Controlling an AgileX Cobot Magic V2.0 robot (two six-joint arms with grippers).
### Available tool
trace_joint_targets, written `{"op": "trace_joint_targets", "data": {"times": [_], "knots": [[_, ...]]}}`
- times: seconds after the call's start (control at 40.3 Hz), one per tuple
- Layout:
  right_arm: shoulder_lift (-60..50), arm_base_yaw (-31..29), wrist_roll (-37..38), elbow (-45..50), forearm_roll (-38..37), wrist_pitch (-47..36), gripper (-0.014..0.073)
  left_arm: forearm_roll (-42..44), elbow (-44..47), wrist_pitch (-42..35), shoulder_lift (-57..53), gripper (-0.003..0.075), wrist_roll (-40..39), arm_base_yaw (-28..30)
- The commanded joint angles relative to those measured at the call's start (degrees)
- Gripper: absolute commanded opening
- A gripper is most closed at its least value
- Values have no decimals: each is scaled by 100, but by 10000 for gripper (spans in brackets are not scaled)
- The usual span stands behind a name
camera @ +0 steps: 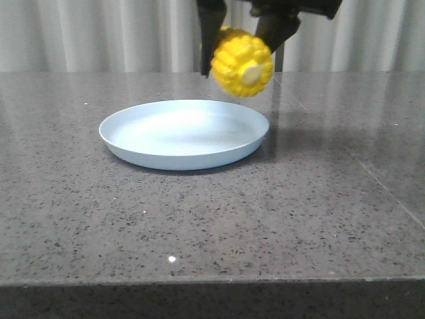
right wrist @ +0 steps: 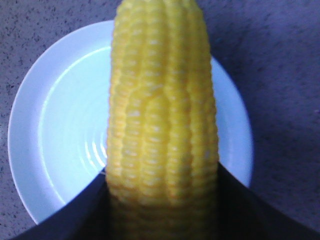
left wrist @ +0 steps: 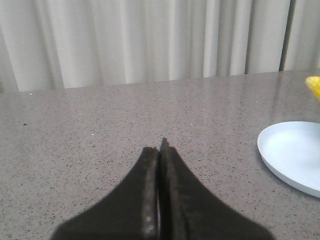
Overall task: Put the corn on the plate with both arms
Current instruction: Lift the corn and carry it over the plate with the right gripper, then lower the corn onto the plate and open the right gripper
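Note:
A bright yellow corn cob [camera: 243, 63] hangs in the air above the far right rim of the pale blue plate [camera: 133, 147], its pale stub end facing the front camera. My right gripper [camera: 239, 36] is shut on the corn, black fingers on either side. In the right wrist view the corn [right wrist: 162, 125] runs lengthwise over the plate [right wrist: 55, 140] with the dark fingers [right wrist: 250, 210] pressed against both sides. My left gripper [left wrist: 160, 150] is shut on nothing, high over bare table to the left of the plate [left wrist: 292, 155]; a sliver of corn [left wrist: 314, 86] shows at that view's edge.
The plate rests on a speckled grey stone tabletop [camera: 212, 226] with a front edge [camera: 212, 282] near the camera. Pale curtains [camera: 99, 33] hang behind the table.

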Motion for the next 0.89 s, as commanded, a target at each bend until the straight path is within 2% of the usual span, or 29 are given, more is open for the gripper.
{"op": "trace_joint_targets", "data": {"times": [0.0,0.323,0.372,0.546,0.62,0.72,0.869], "knots": [[-59,118,293,-232,-198,-295,111,-10,-147,-462,65,-20,-17,-40],[406,141,567,-232,-184,-438,129,-10,-147,-462,65,-20,-17,-40],[419,141,567,-232,-184,-444,177,-10,-147,-462,65,-20,-17,-40],[423,141,567,-232,-178,-497,485,-10,-147,-462,65,-20,-17,-40],[379,141,567,-232,-178,-461,581,-10,-147,-462,65,-20,-17,-40],[223,141,567,-232,-226,-461,637,-10,-147,-462,65,-20,-17,-40],[-150,60,567,-232,-427,-560,634,-10,-147,-462,65,-20,-17,-40]]}}
